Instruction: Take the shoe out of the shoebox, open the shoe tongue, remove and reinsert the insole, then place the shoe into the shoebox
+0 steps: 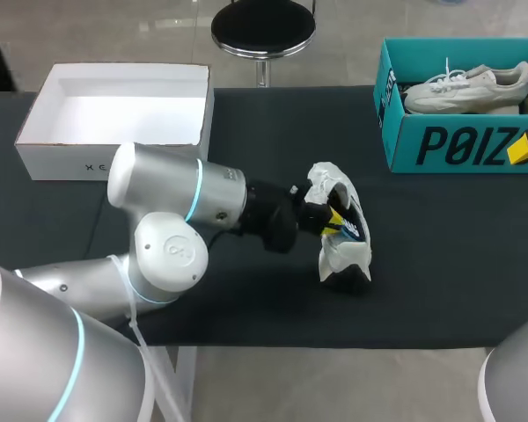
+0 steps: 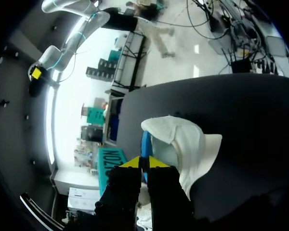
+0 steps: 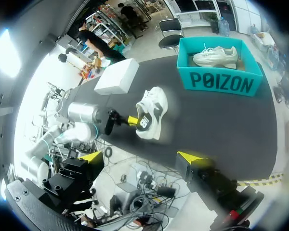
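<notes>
A white shoe (image 1: pixel 336 251) with dark trim stands upright in the middle of the black table (image 1: pixel 440 264). My left gripper (image 1: pixel 333 220) is at the shoe's opening. In the left wrist view its yellow tips (image 2: pixel 144 162) are pressed together on the thin edge of a blue insole (image 2: pixel 145 142) that sticks out of the shoe (image 2: pixel 188 142). My right gripper (image 3: pixel 140 158) is open and holds nothing, high above the table, well away from the shoe (image 3: pixel 150 113). One of its yellow fingertips (image 1: pixel 521 149) shows in front of the teal shoebox (image 1: pixel 440 145).
The teal shoebox (image 3: pixel 221 81) at the back right holds a second pale shoe (image 1: pixel 466 88). A white open box (image 1: pixel 114 114) stands at the back left. My left arm (image 1: pixel 176 220) stretches across the table's front left.
</notes>
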`<state>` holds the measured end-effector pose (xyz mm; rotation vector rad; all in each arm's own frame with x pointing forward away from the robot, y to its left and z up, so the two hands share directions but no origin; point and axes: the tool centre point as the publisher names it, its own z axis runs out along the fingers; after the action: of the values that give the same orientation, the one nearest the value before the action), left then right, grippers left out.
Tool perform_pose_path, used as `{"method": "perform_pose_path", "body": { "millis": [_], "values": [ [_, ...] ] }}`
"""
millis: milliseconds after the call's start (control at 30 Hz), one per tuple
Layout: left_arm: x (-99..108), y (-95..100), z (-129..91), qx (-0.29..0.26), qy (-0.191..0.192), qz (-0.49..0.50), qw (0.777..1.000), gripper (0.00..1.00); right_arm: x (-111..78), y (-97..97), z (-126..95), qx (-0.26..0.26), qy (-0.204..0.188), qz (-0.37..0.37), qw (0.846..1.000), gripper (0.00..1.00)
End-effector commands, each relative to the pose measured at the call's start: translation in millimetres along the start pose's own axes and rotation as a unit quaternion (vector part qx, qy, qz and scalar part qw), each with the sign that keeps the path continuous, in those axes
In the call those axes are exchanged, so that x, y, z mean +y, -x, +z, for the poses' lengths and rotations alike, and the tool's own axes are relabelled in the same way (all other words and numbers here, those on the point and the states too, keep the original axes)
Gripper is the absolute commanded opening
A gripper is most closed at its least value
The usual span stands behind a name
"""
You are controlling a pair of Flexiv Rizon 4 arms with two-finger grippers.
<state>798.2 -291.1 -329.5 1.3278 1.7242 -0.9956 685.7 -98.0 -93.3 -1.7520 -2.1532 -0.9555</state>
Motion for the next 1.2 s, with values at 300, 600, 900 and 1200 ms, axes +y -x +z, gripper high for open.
{"method": "perform_pose_path", "body": {
  "millis": [300,600,900,1200],
  "values": [
    [27,-5.7,6,0.003,0.021,0.013,1.0,0.0,1.9,0.3,1,-0.001,-0.002,0.001,1.0,1.0],
    [28,4.3,8,-0.004,0.026,0.011,1.0,0.0,1.9,0.3,1,-0.001,-0.002,0.001,1.0,1.0],
    [-5,13.9,-11,0.004,0.003,0.002,1.0,0.72,1.9,0.3,1,-0.001,-0.002,0.001,1.0,1.0],
    [-13,29.8,-36,0.01,-0.003,-0.003,1.0,1.0,1.9,0.3,1,-0.001,-0.002,0.001,1.0,1.0]
  ]
}}
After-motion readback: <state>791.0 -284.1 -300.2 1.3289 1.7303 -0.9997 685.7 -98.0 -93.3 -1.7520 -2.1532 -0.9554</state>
